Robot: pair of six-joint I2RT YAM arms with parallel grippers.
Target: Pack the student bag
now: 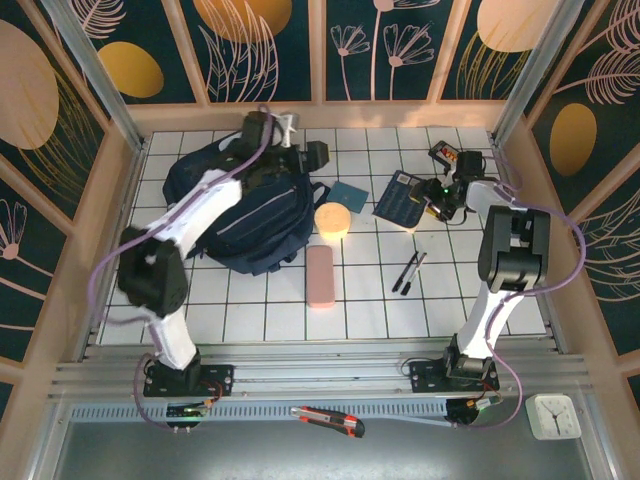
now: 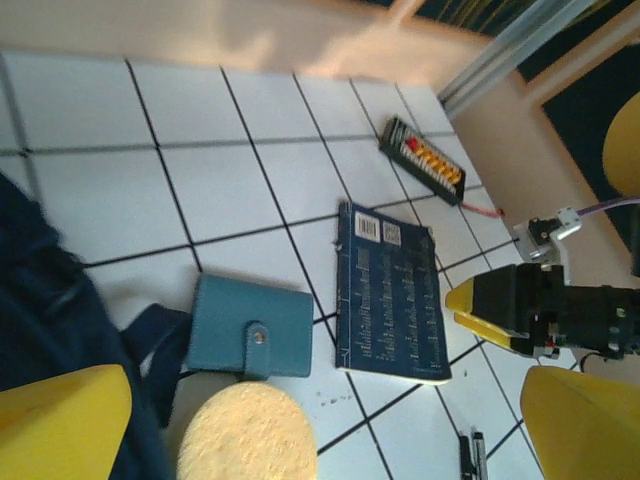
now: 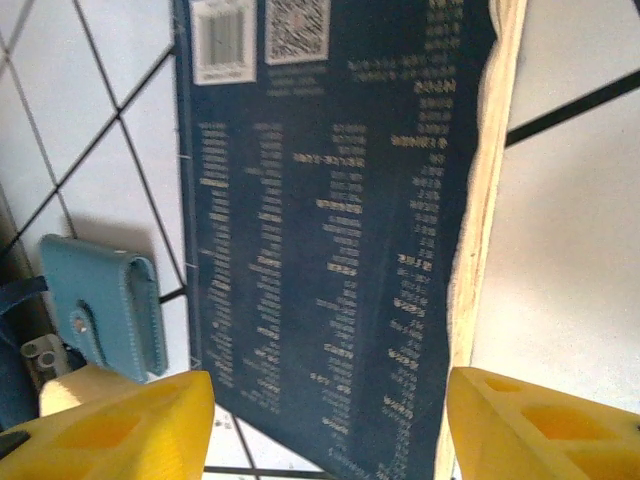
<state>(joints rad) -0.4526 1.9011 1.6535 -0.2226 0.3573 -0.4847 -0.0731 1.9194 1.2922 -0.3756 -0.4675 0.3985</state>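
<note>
My left end effector (image 1: 318, 157) open by the student bag (image 1: 265, 225), contents unseen, right end effector (image 3: 325, 430) open over book (image 3: 330, 200)

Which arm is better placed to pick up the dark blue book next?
Right. The right gripper hovers open directly above the book, fingers either side of it; the left gripper sits by the backpack, farther off.

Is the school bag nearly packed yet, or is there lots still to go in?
Barely begun, it seems. Nothing looks packed, though I can't see inside the student bag. The right gripper, fingers apart and empty, hovers over the blue book; the left gripper, open too, is near the bag. Left on the table: book, teal wallet, round yellow sponge, pink case, two pens.
</note>
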